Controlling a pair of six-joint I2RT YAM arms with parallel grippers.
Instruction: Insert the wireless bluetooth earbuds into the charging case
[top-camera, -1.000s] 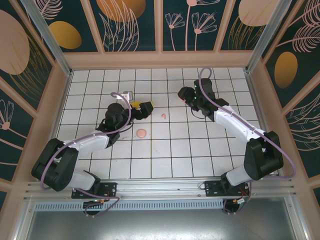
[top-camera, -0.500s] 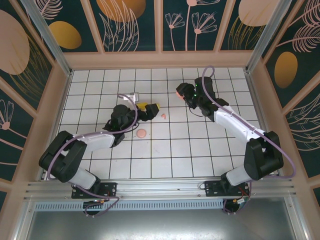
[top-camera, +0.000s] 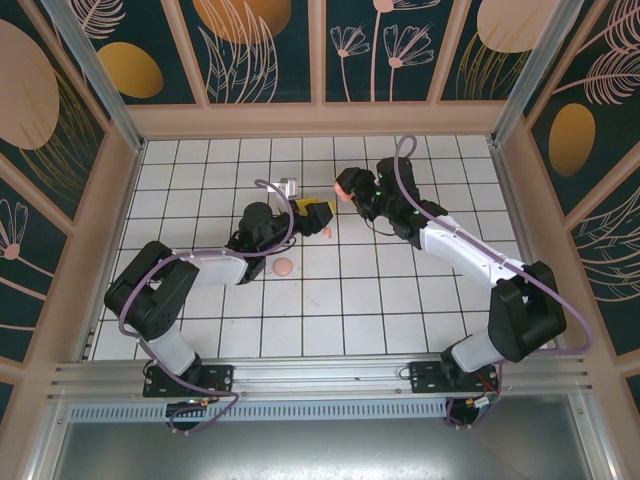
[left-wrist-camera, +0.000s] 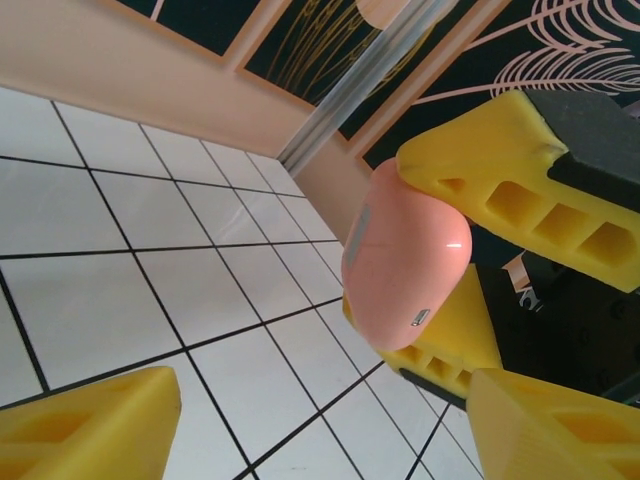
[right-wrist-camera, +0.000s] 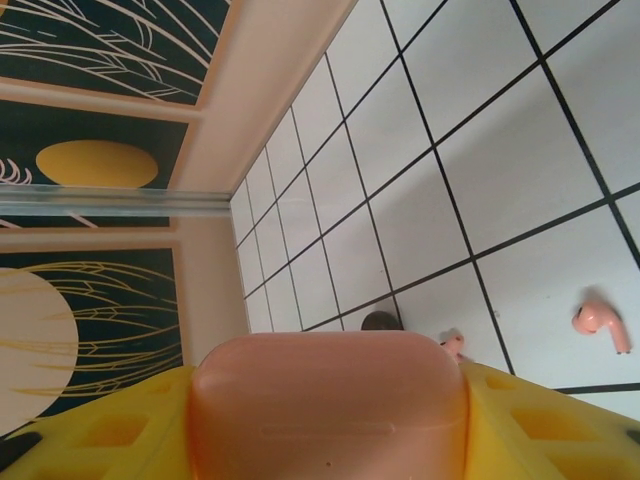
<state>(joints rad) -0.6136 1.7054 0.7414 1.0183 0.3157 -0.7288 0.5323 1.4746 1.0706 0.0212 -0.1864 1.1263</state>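
Right pincer (top-camera: 349, 187) is pinching the pink charging case (right-wrist-camera: 328, 400) and holds it clear of the white tiled table (top-camera: 400, 300), over the far middle of the grid. One yellow finger (right-wrist-camera: 545, 420) presses on each narrow end. From the left wrist the case sits tilted between those fingers. Its lid looks shut, with a grey hinge strip on the back and a small port on the rounded end.

Left pincer (top-camera: 318, 215) is just to the left of the case and slightly nearer. Its own yellow fingers (left-wrist-camera: 90, 425) are spread wide with nothing between them. The two pincers are close together but apart.

A coral-pink earbud (top-camera: 326, 232) lies on a white tile just on the near side of the left pincer's tips, touching neither pincer as far as can be seen. In the right wrist view a pink earbud lies on its side on a tile to the right, stem pointing down and right. A second pink earbud (right-wrist-camera: 453, 345) peeks out just above the top edge of the case. Just left of it is a small dark thing (right-wrist-camera: 380, 320), too small to name.

A pink oval thing (top-camera: 284, 266) lies flat on the tiles just on the near side of the left arm's forearm, well apart from the case.
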